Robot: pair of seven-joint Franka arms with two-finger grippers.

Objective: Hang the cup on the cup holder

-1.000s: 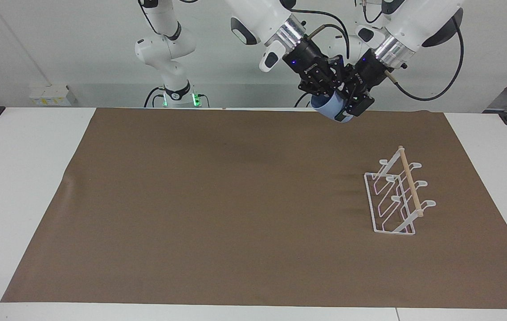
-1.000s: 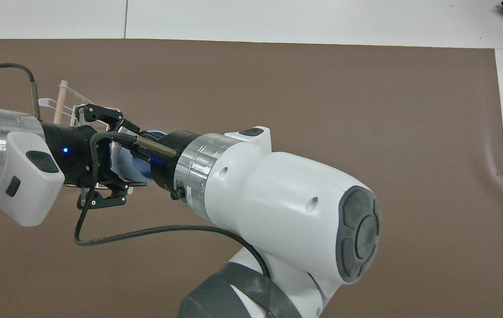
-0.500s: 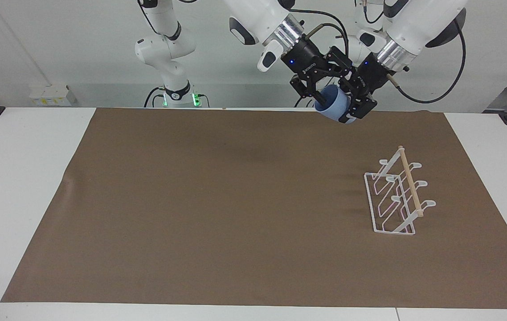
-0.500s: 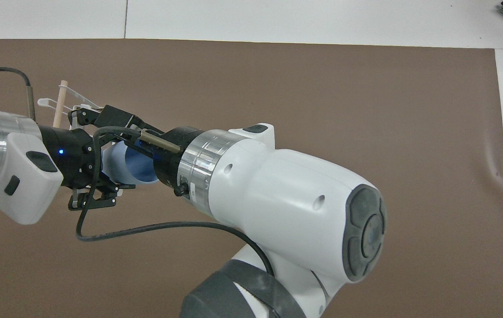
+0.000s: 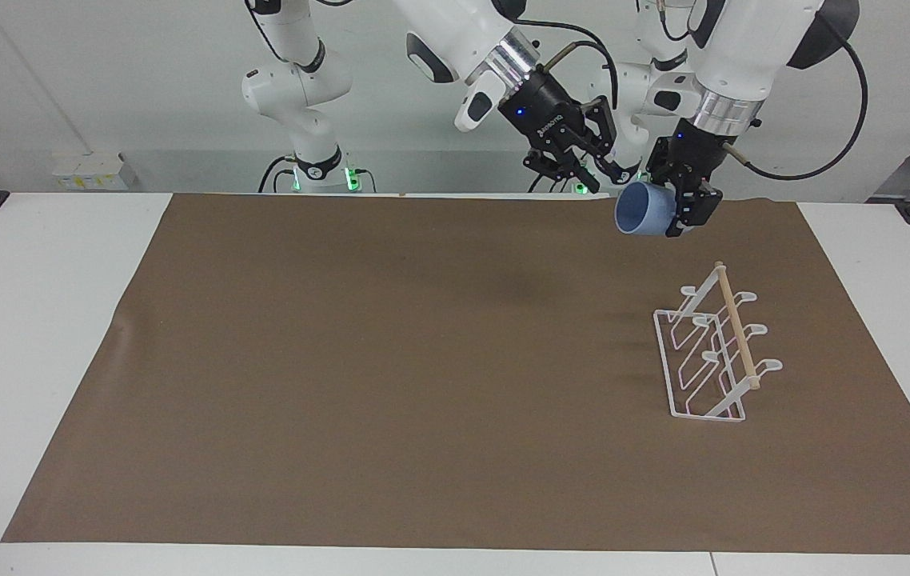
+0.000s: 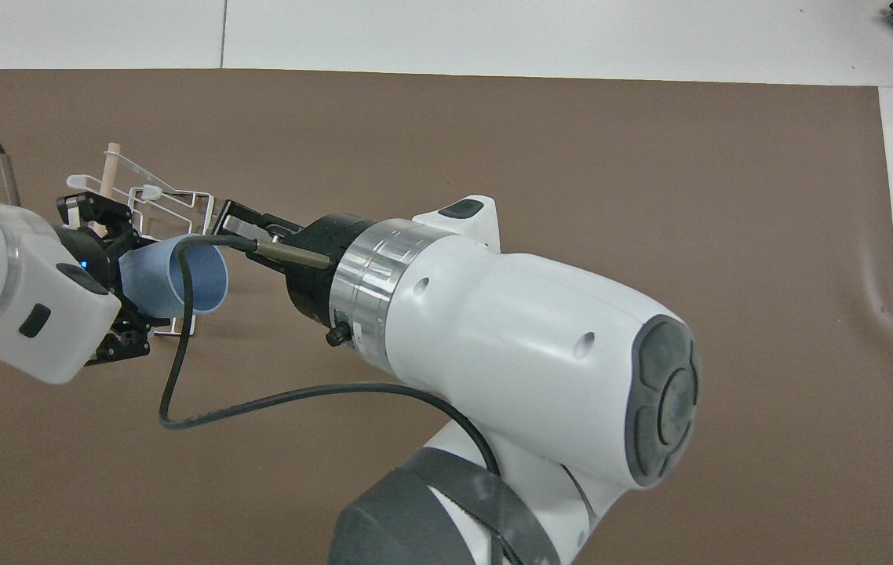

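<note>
I work in a robotics lab; my two white arms stand at a white table under a brown mat; bare walls, trailing cables.

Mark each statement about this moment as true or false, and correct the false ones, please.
1. The left gripper holds the cup. True.
2. The cup already hangs on the cup holder. False: it is in the air, apart from the cup holder.
3. The right gripper grips the cup too. False: it is apart from the cup and holds nothing.
4. The cup holder stands on the brown mat, toward the left arm's end of the table. True.
5. The cup holder lies flat on its side. False: it stands upright, with the wooden dowel along its top.
</note>
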